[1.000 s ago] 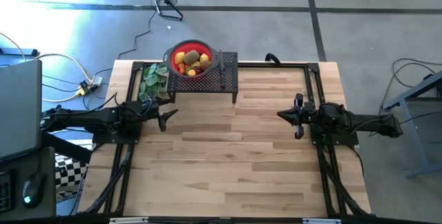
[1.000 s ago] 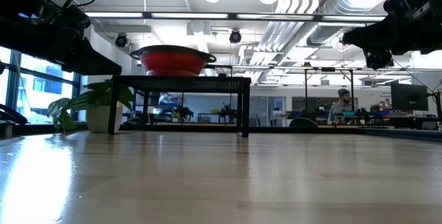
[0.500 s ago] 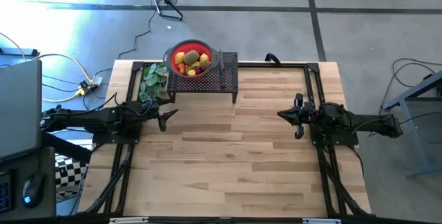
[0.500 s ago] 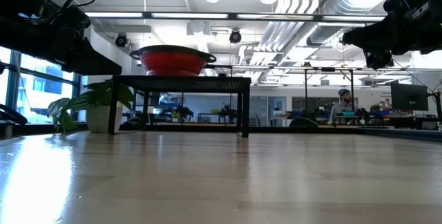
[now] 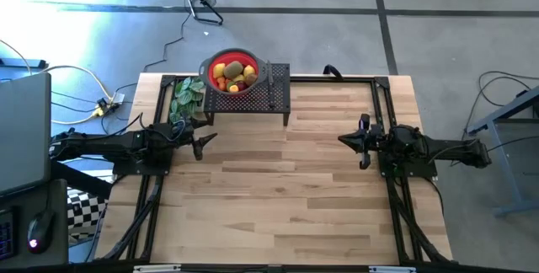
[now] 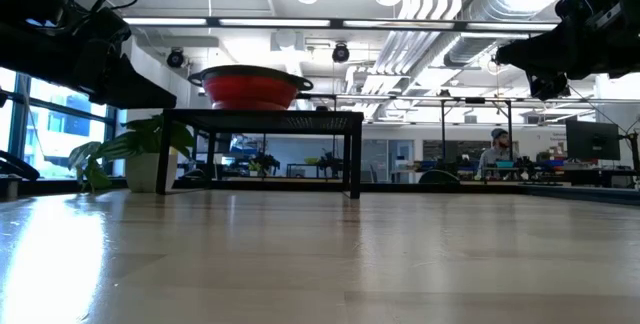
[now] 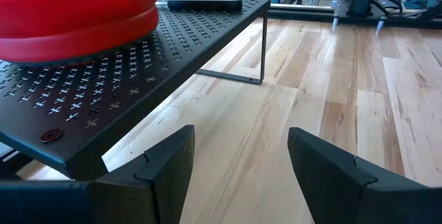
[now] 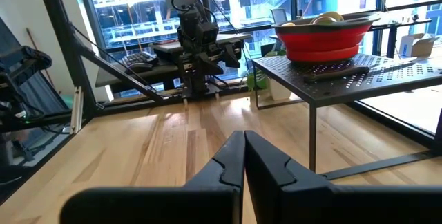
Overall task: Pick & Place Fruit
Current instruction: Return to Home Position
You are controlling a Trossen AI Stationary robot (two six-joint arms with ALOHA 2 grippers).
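Several toy fruits [image 5: 233, 75], yellow, red, orange and brown, lie in a red bowl [image 5: 212, 65] that stands on a black perforated stand [image 5: 280, 86] at the table's far edge. The bowl [image 8: 321, 39] shows in the right wrist view with fruit tops above its rim, and its red wall [image 7: 76, 10] fills the left wrist view's corner. My left gripper [image 5: 202, 144] hovers open at the table's left, just short of the stand, with nothing between its fingers [image 7: 238, 162]. At the table's right my right gripper [image 5: 360, 144] hovers shut and empty [image 8: 243, 156].
A green leafy bunch [image 5: 185, 98] lies left of the stand. A slim dark knife [image 7: 204, 4] rests on the stand's top beside the bowl. Black frame rails [image 5: 383, 96] run along the table's sides. Bare wooden tabletop [image 5: 278, 189] spreads between the arms.
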